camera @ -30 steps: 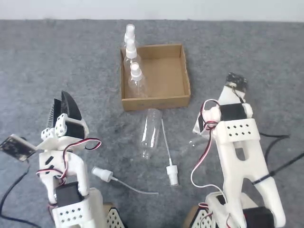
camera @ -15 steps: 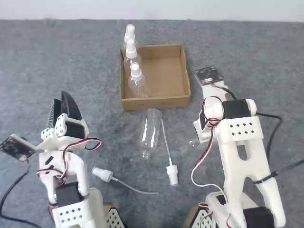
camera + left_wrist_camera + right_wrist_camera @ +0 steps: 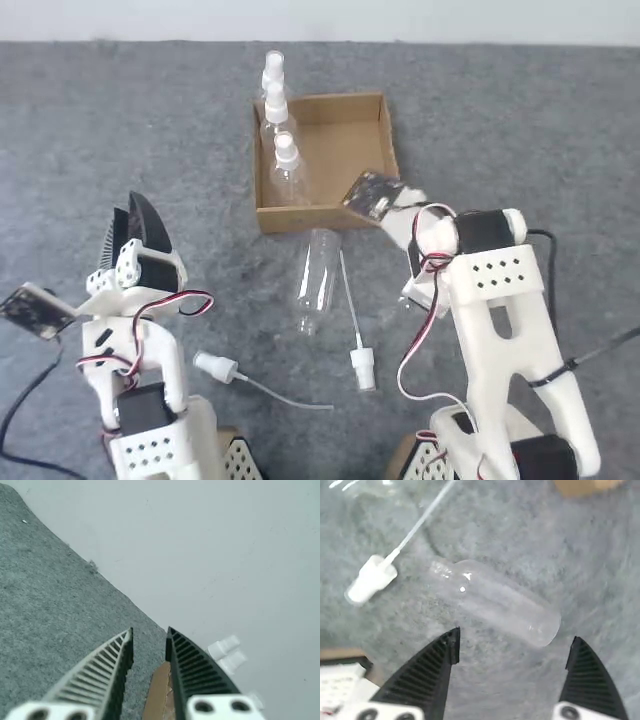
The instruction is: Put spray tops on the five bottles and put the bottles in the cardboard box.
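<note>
Leftward the right arm (image 3: pixel 500 300) has swung, toward the cardboard box's (image 3: pixel 330 215) corner; the right gripper (image 3: pixel 515 636) hangs wide open over a capless bottle (image 3: pixel 495 602) on the counter (image 3: pixel 550 120). The left gripper (image 3: pixel 150 637) points roughly level, narrowly parted.

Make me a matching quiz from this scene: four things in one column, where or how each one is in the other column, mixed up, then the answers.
Things
1. capped bottle
2. topless bottle
3. spray top
4. right gripper

Places or states
A. on the table by the left arm
B. open above a second bottle lying down
C. inside the cardboard box
D. lying on the table just in front of the box

Pairs: 1-C, 2-D, 3-A, 4-B
</note>
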Robot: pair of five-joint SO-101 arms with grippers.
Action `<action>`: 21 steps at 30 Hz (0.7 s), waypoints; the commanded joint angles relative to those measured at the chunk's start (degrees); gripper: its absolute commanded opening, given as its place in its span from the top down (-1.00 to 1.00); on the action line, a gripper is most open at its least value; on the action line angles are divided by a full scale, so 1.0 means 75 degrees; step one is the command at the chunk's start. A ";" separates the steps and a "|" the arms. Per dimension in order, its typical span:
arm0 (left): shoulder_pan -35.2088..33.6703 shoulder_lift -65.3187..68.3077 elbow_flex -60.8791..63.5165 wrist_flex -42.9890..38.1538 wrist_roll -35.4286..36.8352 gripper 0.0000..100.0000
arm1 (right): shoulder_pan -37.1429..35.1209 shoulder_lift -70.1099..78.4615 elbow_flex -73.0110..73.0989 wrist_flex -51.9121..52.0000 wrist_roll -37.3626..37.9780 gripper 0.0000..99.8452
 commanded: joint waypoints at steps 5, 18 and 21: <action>-0.0035 -0.0094 -0.0064 -0.0270 0.0023 0.80 | -0.0686 -0.0287 0.0563 0.0029 0.1782 0.41; -0.0035 -0.0094 -0.0064 -0.0270 0.0023 0.80 | -0.0697 -0.0275 0.2227 -0.1717 0.3364 0.41; -0.0023 -0.0094 -0.0064 -0.0270 0.0023 0.80 | -0.0697 -0.0275 0.2614 -0.2210 0.3411 0.41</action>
